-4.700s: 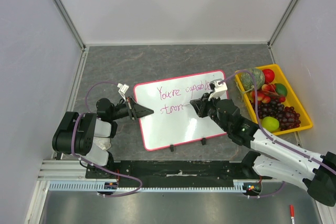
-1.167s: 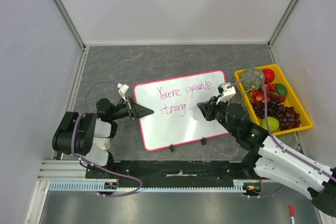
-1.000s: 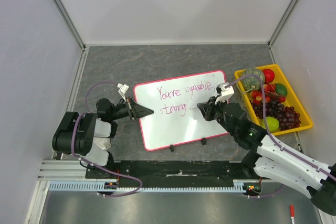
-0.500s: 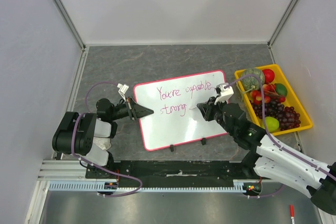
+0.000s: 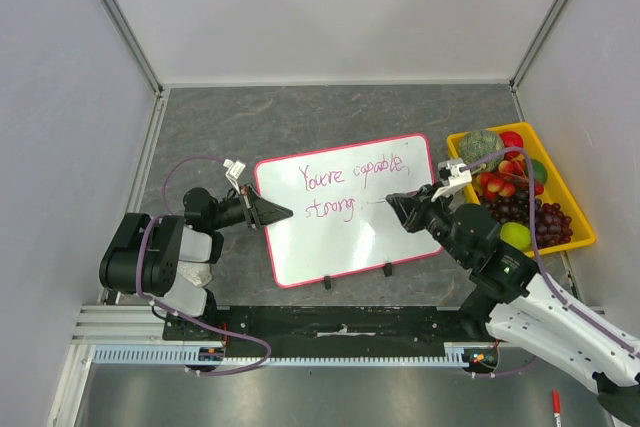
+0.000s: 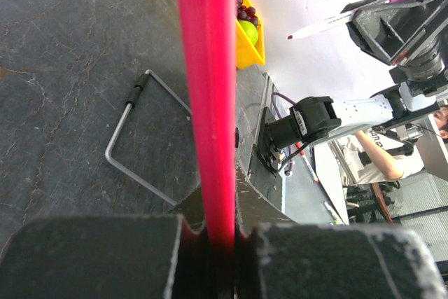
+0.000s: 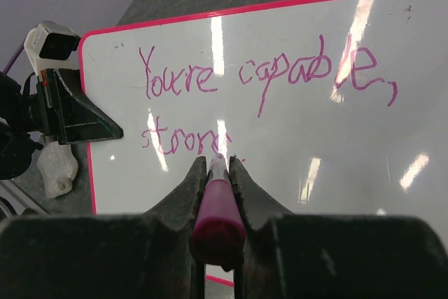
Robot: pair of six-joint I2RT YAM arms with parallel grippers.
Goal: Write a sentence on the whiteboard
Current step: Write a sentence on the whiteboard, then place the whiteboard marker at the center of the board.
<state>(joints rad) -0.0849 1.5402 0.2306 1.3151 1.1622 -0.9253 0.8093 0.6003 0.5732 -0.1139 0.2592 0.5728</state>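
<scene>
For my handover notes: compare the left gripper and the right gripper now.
The left gripper clamps the pink rim of the whiteboard; the right gripper clamps a marker. The left gripper sits at the board's edge; the right gripper hangs over its writing surface. Both are shut.

Likely a robotics lab: white panel walls (image 5: 330,7), aluminium framing (image 5: 119,22), mounting rail (image 5: 300,354).

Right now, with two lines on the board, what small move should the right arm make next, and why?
Probably ease the marker just past "strong" and write on. The right claw grips it with the tip at that word's end, the sentence shows no closing mark, and the left claw clamps the rim of the whiteboard.
</scene>
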